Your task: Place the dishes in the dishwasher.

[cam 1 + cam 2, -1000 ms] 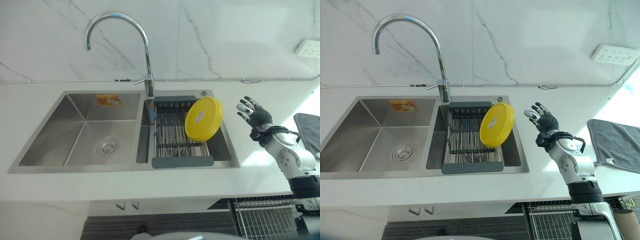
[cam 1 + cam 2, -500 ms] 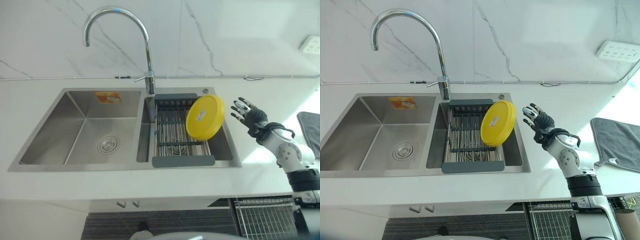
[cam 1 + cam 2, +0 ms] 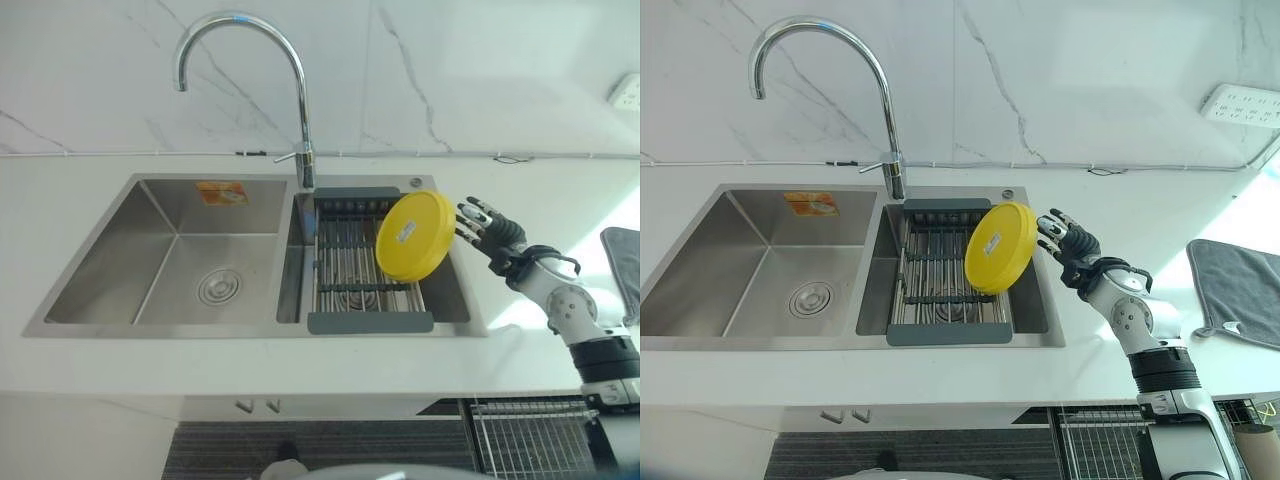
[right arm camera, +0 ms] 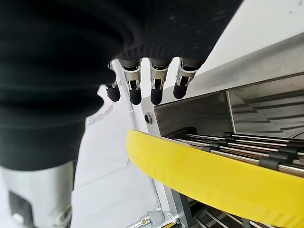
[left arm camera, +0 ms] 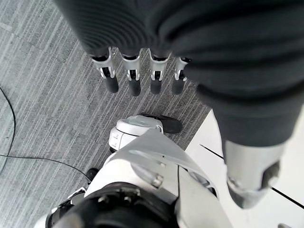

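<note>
A yellow plate stands tilted on its edge in the grey dish rack that spans the right basin of the steel sink. My right hand hovers over the counter just right of the plate, fingers straight and spread, their tips a short way from its rim. In the right wrist view the fingers stop short of the plate's yellow rim. My left hand hangs low over the floor, fingers straight and empty.
A curved chrome tap rises behind the sink, against the marble wall. A grey cloth lies on the white counter at the far right. A wire dishwasher rack shows below the counter edge. A socket strip is on the wall.
My right hand has moved a little left across the counter, closer to the yellow plate. The camera has shifted slightly.
</note>
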